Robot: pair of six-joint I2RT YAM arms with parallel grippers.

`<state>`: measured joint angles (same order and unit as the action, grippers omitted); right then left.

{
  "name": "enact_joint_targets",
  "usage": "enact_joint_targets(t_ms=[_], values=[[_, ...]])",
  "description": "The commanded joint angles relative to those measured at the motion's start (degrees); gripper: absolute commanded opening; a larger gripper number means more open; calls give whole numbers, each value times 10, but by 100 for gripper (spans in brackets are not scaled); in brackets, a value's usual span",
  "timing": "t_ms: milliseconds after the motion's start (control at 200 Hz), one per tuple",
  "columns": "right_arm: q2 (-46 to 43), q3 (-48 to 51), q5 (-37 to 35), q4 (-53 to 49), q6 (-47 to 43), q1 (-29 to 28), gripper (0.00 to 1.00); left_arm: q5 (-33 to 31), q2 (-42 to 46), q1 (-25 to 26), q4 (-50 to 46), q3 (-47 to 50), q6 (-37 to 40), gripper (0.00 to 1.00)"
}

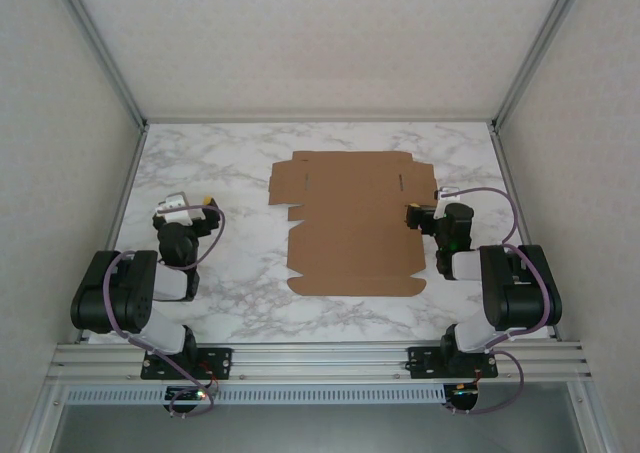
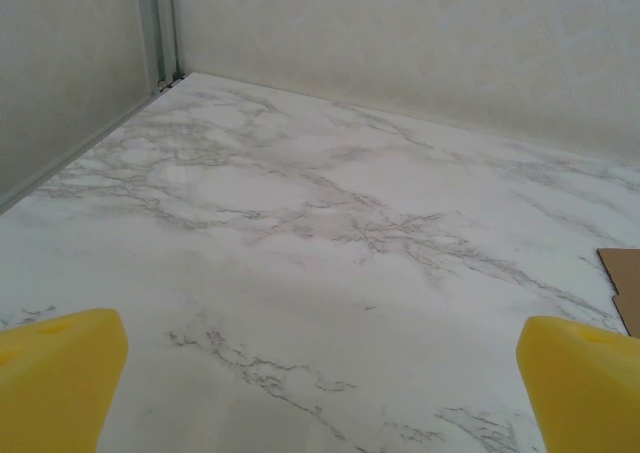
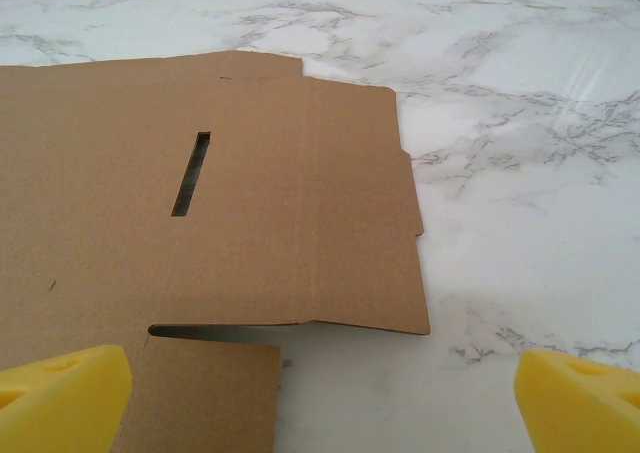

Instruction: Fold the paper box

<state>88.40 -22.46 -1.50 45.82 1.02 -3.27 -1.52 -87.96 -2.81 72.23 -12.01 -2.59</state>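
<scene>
The paper box [image 1: 350, 223] lies flat and unfolded on the marble table, a brown blank with creases, side flaps and a narrow slot [image 3: 190, 173]. My right gripper [image 1: 412, 216] is at the blank's right edge. It is open, its yellow fingertips [image 3: 60, 398] wide apart, low over a side flap [image 3: 360, 213] whose near edge sits slightly raised. My left gripper [image 1: 209, 209] hovers over bare table left of the box, apart from it, open with nothing between its fingers [image 2: 575, 378]. In the left wrist view a corner of the box [image 2: 625, 283] shows at the right border.
White walls with aluminium posts [image 1: 100, 53] enclose the marble table [image 1: 220, 163] on three sides. Bare marble lies left of the box and behind it. The arm bases sit on the rail [image 1: 320, 358] at the near edge.
</scene>
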Motion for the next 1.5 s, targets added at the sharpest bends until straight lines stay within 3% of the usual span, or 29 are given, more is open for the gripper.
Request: enact_joint_targets(t_ms=[0, 701, 1207, 1307, 1387, 1492], values=[[-2, -7, -3, 4, -5, 0, 99, -10, -1, 2, 18, -8, -3, 100], [-2, -6, -3, 6, -6, -1, 99, -12, -1, 4, 19, -7, -2, 100], [-2, -8, 9, 1, -1, 6, 99, 5, 2, -5, 9, -11, -7, 99], [-4, -8, 22, 5, -3, 8, 99, 33, 21, -3, -23, -23, 8, 99], [-57, -66, 21, -130, -24, -8, 99, 44, 70, 9, -154, -76, 26, 100], [-133, -113, -28, -226, -23, -47, 99, -58, 152, 60, -192, -100, 24, 99]])
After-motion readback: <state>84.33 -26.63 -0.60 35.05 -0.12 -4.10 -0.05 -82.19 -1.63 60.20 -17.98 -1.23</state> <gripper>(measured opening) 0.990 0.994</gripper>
